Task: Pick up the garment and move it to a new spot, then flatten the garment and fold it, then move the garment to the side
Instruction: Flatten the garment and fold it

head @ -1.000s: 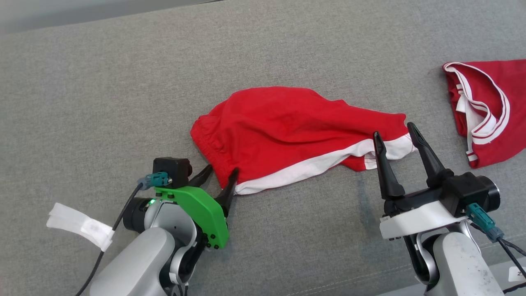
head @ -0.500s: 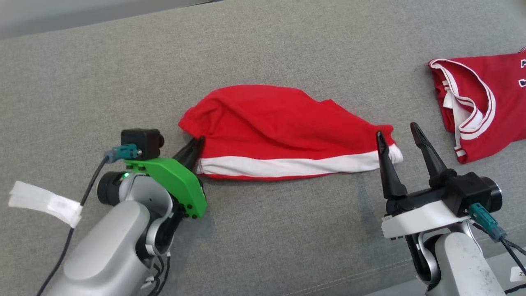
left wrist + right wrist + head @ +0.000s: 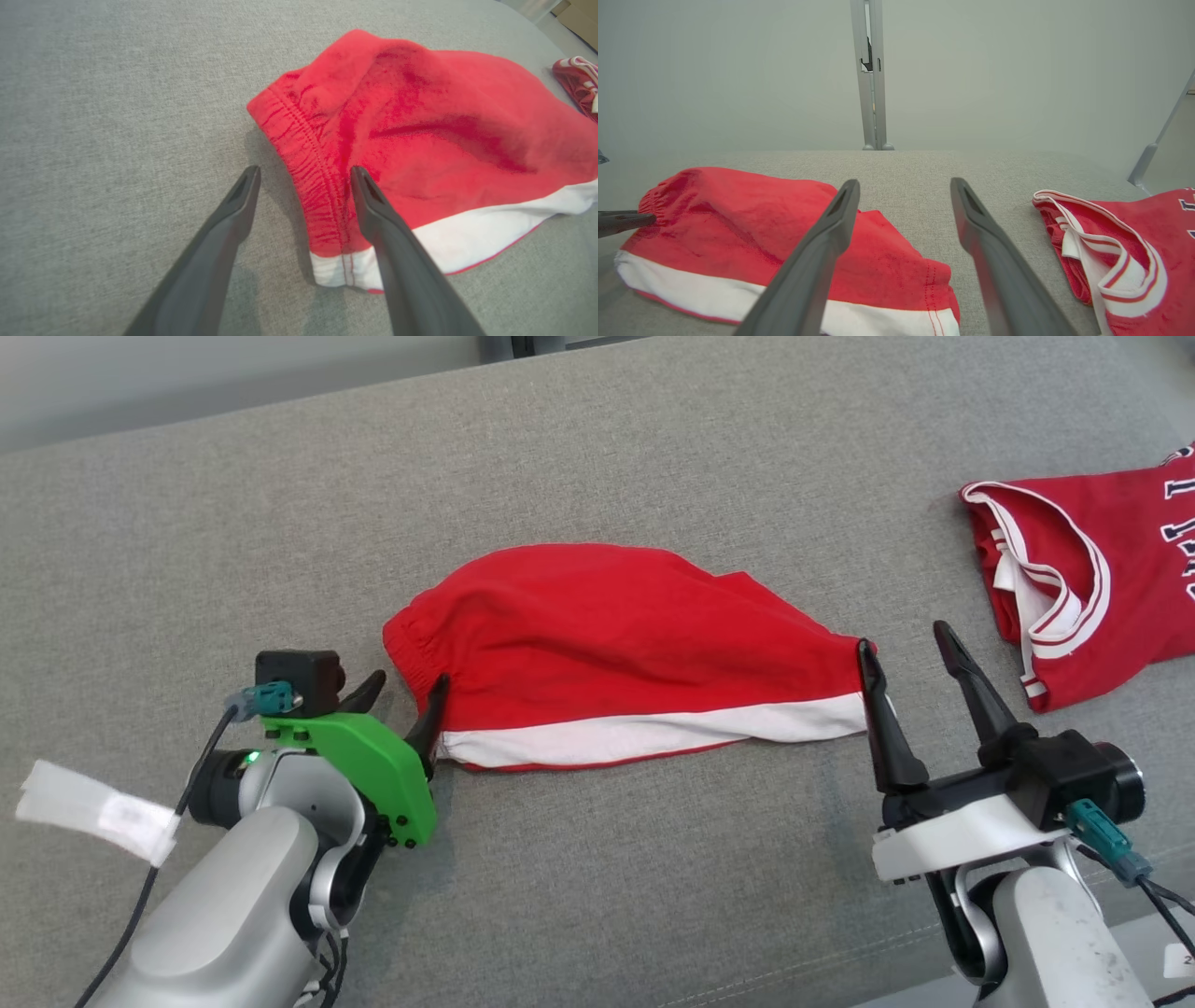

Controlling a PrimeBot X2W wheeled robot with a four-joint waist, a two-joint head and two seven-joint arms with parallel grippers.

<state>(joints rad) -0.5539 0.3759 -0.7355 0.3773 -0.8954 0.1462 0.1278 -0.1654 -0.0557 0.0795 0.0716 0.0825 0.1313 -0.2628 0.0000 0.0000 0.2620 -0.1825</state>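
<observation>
1. Your left gripper has its jaws spread wide, holding nothing and straddling the red shorts' waistband edge.
2. Your right gripper has its jaws wide and empty at the shorts' hem end.
3. The shorts lie flat, long axis running from gripper to gripper, white band on the robot's side.
4. A red jersey lies past the shorts' hem end, on the same grey fabric surface. A pale wall stands behind.

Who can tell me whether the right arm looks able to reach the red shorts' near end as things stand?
Probably yes: the right end effector is open, one finger at the hem of the red shorts, nothing between, and the red jersey lies on its other side.
</observation>
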